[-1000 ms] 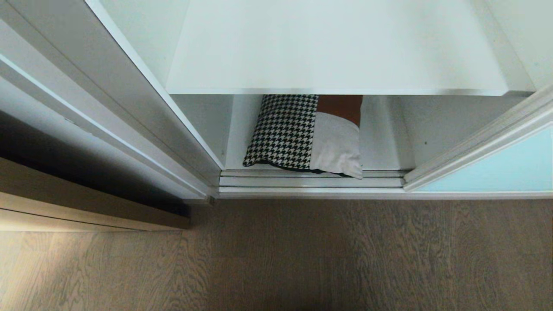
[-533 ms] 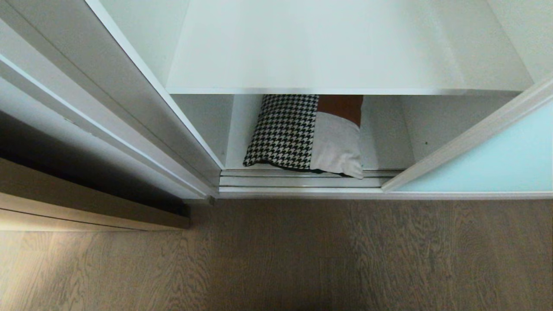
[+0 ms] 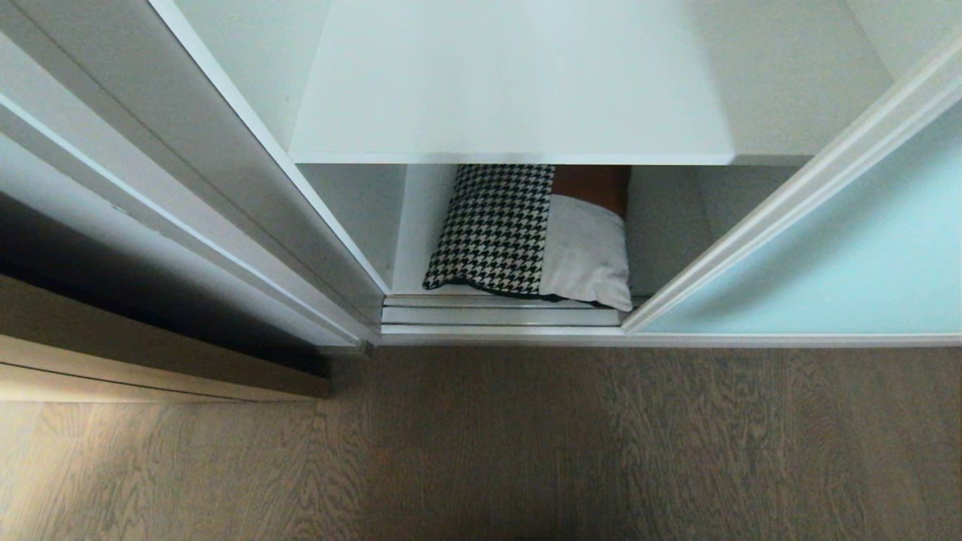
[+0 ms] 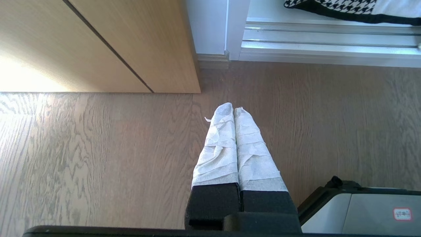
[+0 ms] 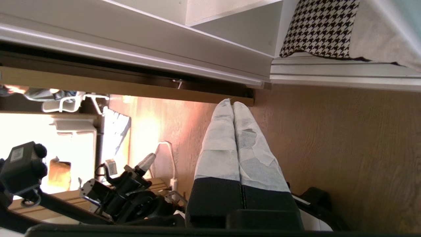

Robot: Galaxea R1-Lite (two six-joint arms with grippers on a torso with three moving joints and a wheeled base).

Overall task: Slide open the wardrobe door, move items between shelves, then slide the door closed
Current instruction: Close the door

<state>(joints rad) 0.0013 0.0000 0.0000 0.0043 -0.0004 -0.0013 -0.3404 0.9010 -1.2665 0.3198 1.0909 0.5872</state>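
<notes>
Jaws pressed together on both grippers, left gripper (image 4: 233,110) over floor (image 4: 98,148), right gripper (image 5: 233,104) turned sideways

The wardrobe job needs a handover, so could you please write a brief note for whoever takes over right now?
Left gripper: shut, empty, above the floor.
Right gripper: shut, empty, well above the wardrobe's bottom track.
Cushion: on the lower shelf, under the bare upper shelf.
Sliding door: partly shut, its edge level with the cushion's right corner.
Left to do: close the door over the remaining gap.
</notes>
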